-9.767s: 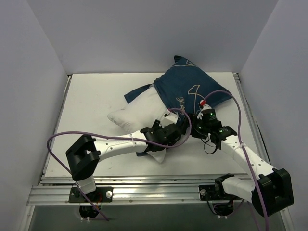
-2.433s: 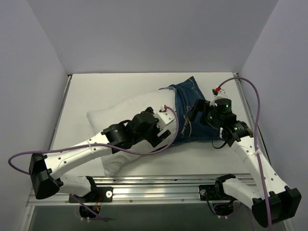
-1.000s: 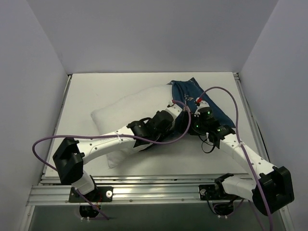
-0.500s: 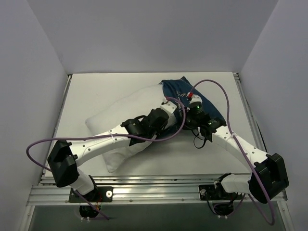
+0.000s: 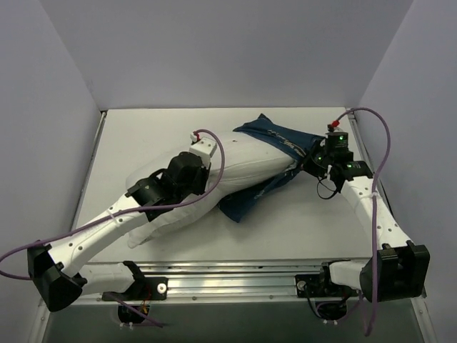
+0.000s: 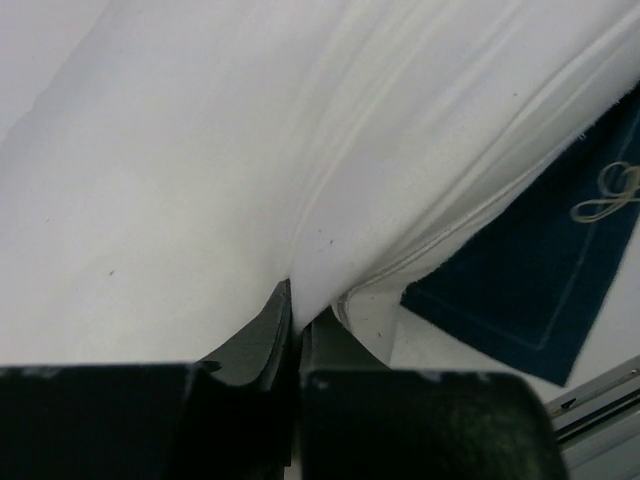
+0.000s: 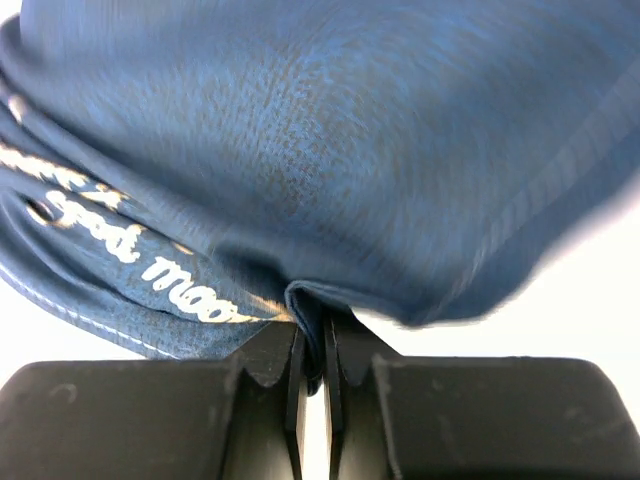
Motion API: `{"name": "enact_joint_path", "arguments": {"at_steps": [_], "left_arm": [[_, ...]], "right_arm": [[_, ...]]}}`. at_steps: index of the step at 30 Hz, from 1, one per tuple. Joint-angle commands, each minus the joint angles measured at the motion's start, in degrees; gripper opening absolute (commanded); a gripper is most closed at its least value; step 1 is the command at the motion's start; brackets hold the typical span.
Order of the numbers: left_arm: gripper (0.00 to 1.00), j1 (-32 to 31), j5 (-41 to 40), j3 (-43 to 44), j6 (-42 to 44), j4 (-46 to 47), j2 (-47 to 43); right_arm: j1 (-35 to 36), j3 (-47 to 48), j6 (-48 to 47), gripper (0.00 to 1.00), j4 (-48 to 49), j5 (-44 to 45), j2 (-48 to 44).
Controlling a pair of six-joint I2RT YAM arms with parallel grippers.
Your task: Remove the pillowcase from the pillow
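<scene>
plump, soft white pillow (image 5: 243, 161) lies stretched across the smooth white surface (image 5: 143, 136), its right end inside the bunched navy pillowcase (image 5: 275, 132), fine-grained cloth with cream lettering. left gripper (image 6: 297, 318) pinches a pillow fold; right gripper (image 7: 312, 335) pinches navy cloth. plain pale walls stand around; a purple cable (image 5: 218, 153) loops over the pillow.

The right tool (image 7: 312, 345) has clamped onto the pillowcase (image 5: 251, 200) and swung far-right; the left tool (image 6: 297, 320) has dragged the pillow (image 5: 239, 161) leftward, baring more white.
</scene>
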Motion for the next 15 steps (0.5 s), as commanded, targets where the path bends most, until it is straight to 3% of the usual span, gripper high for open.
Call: {"name": "enact_joint_path", "arguments": {"at_steps": [1, 6, 15], "left_arm": [[0.02, 6.08, -8.96, -1.3, 0.27, -17.15, -8.04], [0.02, 6.26, -4.03, -3.42, -2.1, -17.5, -9.2], [0.02, 10.82, -6.14, -2.37, -3.42, -17.86, -8.32]], "right_arm": [[-12.05, 2.58, 3.93, 0.0, -0.05, 13.52, -4.03], [-13.91, 3.2, 5.95, 0.0, -0.4, 9.57, -2.54], [-16.54, 10.83, 7.19, 0.0, 1.01, 7.97, 1.5]]}}
